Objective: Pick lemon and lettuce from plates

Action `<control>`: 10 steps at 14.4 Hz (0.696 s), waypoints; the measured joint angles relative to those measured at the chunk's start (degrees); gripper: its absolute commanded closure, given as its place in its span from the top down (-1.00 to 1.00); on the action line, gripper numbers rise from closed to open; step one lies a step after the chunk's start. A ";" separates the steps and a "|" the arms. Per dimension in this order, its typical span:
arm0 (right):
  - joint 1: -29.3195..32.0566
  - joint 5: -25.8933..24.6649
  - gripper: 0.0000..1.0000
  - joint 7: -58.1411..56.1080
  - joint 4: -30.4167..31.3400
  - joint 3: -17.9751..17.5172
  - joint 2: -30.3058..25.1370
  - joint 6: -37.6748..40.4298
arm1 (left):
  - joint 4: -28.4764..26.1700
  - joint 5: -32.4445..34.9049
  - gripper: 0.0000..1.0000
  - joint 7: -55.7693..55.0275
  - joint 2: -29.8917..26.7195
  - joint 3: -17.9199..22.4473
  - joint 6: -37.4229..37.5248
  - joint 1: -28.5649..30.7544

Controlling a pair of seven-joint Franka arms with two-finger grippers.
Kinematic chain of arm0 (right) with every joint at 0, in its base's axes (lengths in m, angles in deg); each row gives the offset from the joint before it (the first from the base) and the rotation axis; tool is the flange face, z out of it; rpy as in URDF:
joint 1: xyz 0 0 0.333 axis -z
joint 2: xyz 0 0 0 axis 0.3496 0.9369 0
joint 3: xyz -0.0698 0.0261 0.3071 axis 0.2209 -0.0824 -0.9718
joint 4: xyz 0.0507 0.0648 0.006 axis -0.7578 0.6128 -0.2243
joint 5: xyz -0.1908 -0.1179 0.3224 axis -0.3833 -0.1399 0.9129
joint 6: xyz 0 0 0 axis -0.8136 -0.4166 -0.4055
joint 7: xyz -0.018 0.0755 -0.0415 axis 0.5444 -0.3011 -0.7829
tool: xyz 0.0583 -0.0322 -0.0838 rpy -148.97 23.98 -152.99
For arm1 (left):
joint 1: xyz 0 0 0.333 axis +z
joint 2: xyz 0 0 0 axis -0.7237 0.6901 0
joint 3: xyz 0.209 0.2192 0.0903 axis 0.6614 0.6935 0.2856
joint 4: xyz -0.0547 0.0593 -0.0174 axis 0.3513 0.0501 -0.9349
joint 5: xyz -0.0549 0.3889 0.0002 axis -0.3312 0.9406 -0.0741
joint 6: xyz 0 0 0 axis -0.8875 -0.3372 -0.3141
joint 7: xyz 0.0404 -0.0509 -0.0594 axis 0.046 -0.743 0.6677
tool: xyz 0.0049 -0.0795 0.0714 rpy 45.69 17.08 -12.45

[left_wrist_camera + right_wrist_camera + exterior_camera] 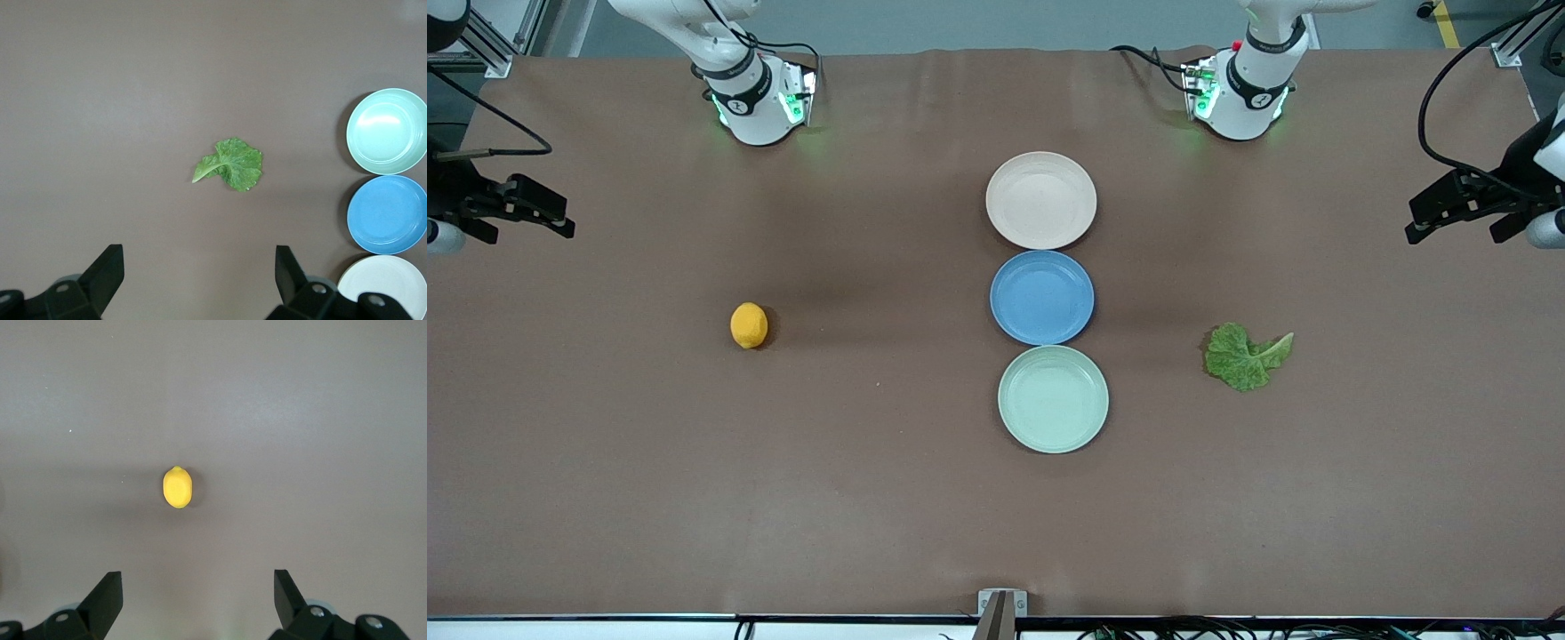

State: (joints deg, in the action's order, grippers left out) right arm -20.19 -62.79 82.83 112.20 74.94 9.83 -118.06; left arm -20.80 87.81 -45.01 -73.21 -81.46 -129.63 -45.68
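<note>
both claws hang apart: left claw (1449, 210), right claw (525, 206). lemon (749, 325) and lettuce (1245, 356) lie on the bench (694, 489), off the plates (1053, 399), at nine and three o'clock; removal looks complete.

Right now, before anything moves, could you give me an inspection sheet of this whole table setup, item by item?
Surface: brown matte table, bare where nothing lies.
Job's things: small orange-yellow lemon on the table toward the right arm's end; crinkled green lettuce leaf on the table toward the left arm's end; pale beige-pink plate and pale mint green plate, both empty.
Clutter: round blue plate between those two, empty.
Grippers: left gripper over the lettuce, jaws open; right gripper over the lemon, jaws open.
Cables: black cables by the arms and along the camera-side edge.
Surroundings: grey floor.
</note>
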 measured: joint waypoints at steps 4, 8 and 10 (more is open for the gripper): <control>-0.01 0.00 1.00 -0.01 0.85 0.00 -0.92 -0.37 | -0.04 0.00 1.00 0.00 -0.01 -0.05 0.00 0.03; -0.01 0.00 1.00 -0.01 1.15 -0.01 -0.92 -0.68 | -1.64 0.00 1.00 0.00 -0.79 -0.06 -0.45 0.03; -0.01 0.00 1.00 -0.01 1.16 -0.01 -0.92 -0.72 | -3.03 0.00 1.00 0.00 -1.78 -0.04 -1.45 0.04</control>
State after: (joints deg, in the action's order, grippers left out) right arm -20.20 -62.79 82.82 113.36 74.93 8.91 -118.78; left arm -23.82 87.81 -45.01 -74.99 -81.50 -131.08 -45.64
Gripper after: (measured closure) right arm 0.000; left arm 0.000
